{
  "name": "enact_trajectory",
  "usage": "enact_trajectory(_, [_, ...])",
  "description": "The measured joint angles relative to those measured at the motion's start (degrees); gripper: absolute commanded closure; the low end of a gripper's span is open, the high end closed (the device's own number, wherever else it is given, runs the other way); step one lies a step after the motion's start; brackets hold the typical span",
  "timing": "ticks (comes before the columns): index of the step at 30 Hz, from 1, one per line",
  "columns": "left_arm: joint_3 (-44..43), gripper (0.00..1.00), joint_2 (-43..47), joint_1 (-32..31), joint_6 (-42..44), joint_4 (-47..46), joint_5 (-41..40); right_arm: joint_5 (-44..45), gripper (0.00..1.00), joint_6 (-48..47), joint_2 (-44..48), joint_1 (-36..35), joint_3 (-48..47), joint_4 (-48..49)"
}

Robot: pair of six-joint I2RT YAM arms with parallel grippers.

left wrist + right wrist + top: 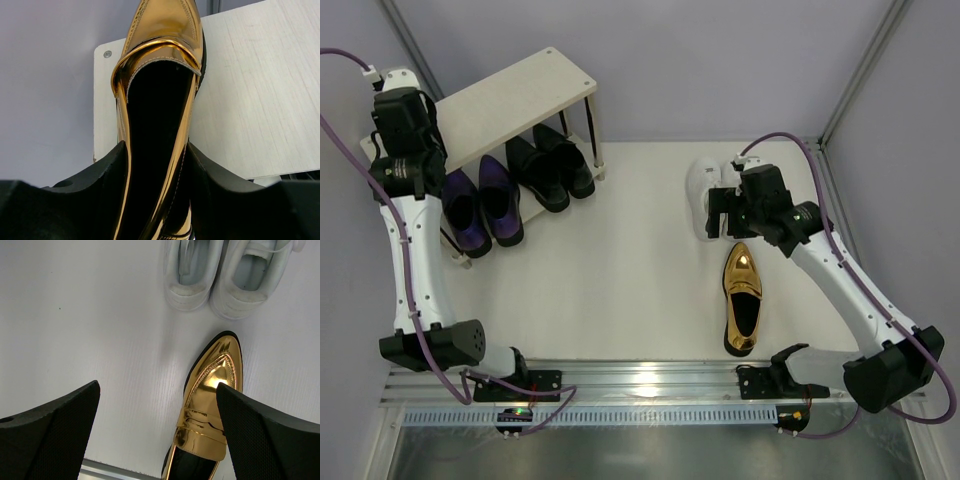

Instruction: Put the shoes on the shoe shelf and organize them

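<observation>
One gold loafer (161,35) is clenched by its sides, near the heel, in the left gripper (156,150), toe pointing out over the top board of the shoe shelf (250,100) near the board's left end. Whether the sole touches the board I cannot tell. Under that board, on the shelf's lower tier, sit the purple dress shoes (480,210) to the left and the black dress shoes (550,170) to the right.

Well to the right of the shelf, the right gripper (157,387) hangs released, jaws wide, above the toe of the second gold loafer (212,385). The white sneakers (220,275) stand just beyond that toe, somewhat nearer to the shelf.

So the step in hand looks like the third pair. The next move, as I judge it, calls for lowering the held loafer flat onto the top board with room beside it for its mate, then letting go — and the right arm must come down to straddle the second loafer before it closes
</observation>
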State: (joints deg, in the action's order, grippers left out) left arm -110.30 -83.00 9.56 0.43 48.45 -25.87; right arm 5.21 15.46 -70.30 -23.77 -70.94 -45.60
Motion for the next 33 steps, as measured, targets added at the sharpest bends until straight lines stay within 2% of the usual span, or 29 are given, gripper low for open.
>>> enact_trajectory(2, [0.0,0.86,-0.1,0.0,0.0,-0.2,0.1,0.0,0.02,-0.1,-0.1,0.0,0.0,0.0])
enact_trajectory(3, [0.0,0.66,-0.1,0.0,-0.1,-0.2,0.2,0.0,0.02,-0.2,-0.2,0.0,0.0,0.0])
enact_trajectory(5, [0.0,0.49,0.0,0.1,-0.5,-0.2,0.5,0.0,0.02,-0.2,-0.2,0.0,0.0,0.1])
enact_trajectory(6, [0.0,0.33,0.0,0.1,-0.7,-0.2,0.6,0.0,0.02,-0.2,-0.2,0.0,0.0,0.1])
enact_trajectory(8, [0.0,0.22,0.1,0.2,-1.6,-1.3,0.8,0.0,0.02,-0.2,-0.2,0.0,0.0,0.1])
enact_trajectory(9, [0.0,0.09,0.3,0.3,-2.4,-2.1,1.0,0.0,0.02,-0.2,-0.2,0.0,0.0,0.1])
enact_trajectory(11, [0.0,0.0,1.2,0.3,-3.5,-3.2,1.5,0.0,0.02,-0.2,-0.2,0.0,0.0,0.1])
enact_trajectory(19, [-1.0,0.0,6.9,0.0,-8.7,-6.2,4.7,-0.1,0.02,-0.2,-0.2,0.0,0.1,0.2])
enact_trajectory(23, [-1.2,0.0,9.7,-4.3,-13.5,-7.8,10.3,0.4,0.02,-0.1,-0.1,0.0,0.6,0.5])
enact_trajectory(27, [3.3,0.0,13.2,-19.2,-18.2,-10.6,18.1,5.3,0.02,1.1,1.2,0.0,0.9,0.5])
enact_trajectory(31, [13.2,0.0,14.8,-39.3,-21.6,-13.5,21.7,14.3,0.02,2.9,5.2,1.2,0.8,0.4])
enact_trajectory(33, [18.0,0.0,13.6,-46.5,-23.3,-14.6,21.9,17.4,0.02,3.5,7.1,2.7,0.4,0.1])
